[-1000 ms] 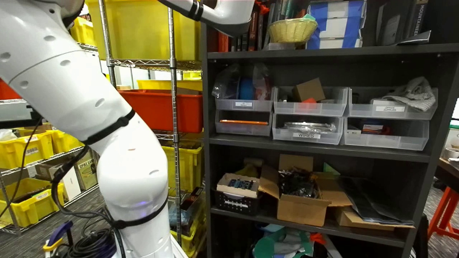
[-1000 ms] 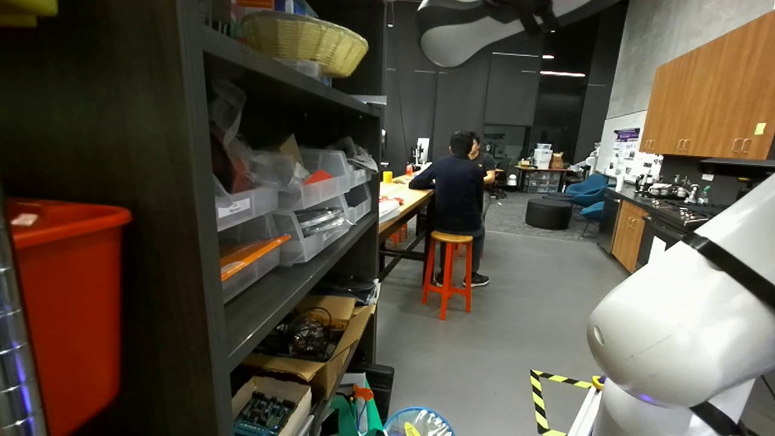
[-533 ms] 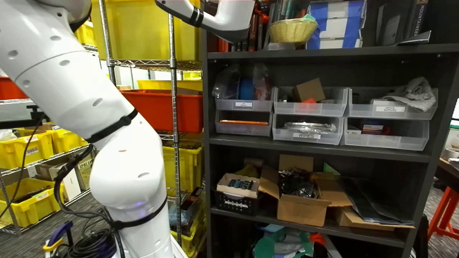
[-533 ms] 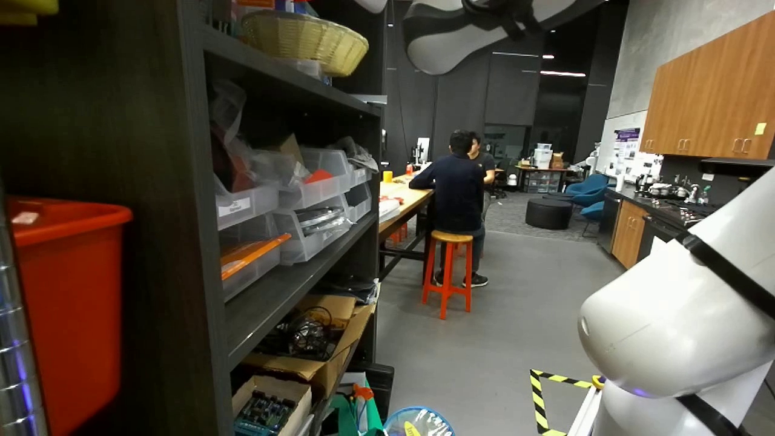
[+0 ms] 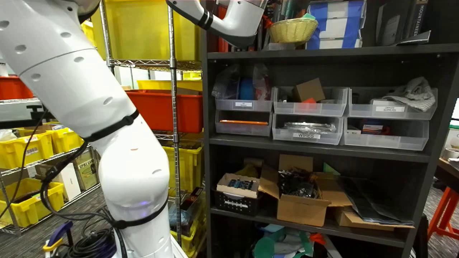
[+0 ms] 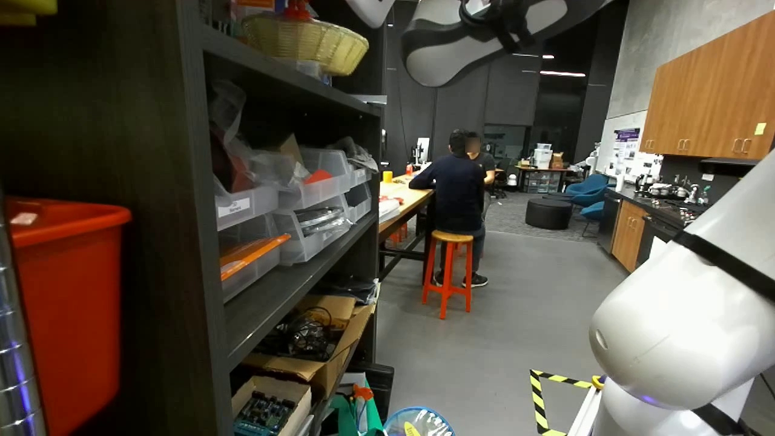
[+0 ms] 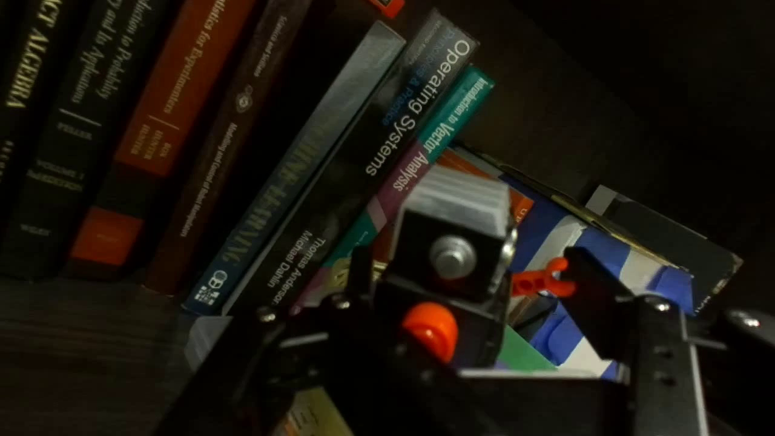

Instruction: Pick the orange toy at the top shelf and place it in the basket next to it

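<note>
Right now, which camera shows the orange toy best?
The wrist view: the toy appears close up there, held by the tool. Both exterior views show only a small reddish bit of it, near the basket.

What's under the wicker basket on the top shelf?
A translucent plastic container, visible in both exterior views. The basket covers part of it; its contents can't be made out.

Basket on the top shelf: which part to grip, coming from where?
I'd pinch the front rim of the basket, inside and out, coming from the front and slightly above. Its wall flares up to that rim, while books and a blue-white stack stand behind. Its inside is mostly hidden, so lift it level.
</note>
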`<state>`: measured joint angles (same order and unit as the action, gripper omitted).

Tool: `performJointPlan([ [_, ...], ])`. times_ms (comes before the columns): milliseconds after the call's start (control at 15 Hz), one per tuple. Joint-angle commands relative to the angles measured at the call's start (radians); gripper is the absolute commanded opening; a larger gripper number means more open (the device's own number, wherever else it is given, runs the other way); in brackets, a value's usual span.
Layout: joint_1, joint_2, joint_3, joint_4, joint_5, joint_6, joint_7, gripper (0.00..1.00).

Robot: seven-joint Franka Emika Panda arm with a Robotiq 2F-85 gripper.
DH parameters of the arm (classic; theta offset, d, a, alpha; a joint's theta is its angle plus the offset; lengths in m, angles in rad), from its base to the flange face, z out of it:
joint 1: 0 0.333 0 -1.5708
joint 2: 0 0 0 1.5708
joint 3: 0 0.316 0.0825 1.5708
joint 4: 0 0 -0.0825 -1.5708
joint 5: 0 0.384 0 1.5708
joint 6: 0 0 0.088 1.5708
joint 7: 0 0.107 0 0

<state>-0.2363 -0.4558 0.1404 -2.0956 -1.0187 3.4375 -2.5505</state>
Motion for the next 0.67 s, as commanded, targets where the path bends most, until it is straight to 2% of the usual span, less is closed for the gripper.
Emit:
performJointPlan([
  [0,0.174,0.021,-0.134,0.0,-0.036,0.014,0.062,0.51],
  [267,0.359,0.012,-0.259,-0.008,-0.068,0.001,0.093,0.51],
  [600,0.534,-0.004,-0.375,-0.007,-0.091,-0.029,0.082,0.51],
])
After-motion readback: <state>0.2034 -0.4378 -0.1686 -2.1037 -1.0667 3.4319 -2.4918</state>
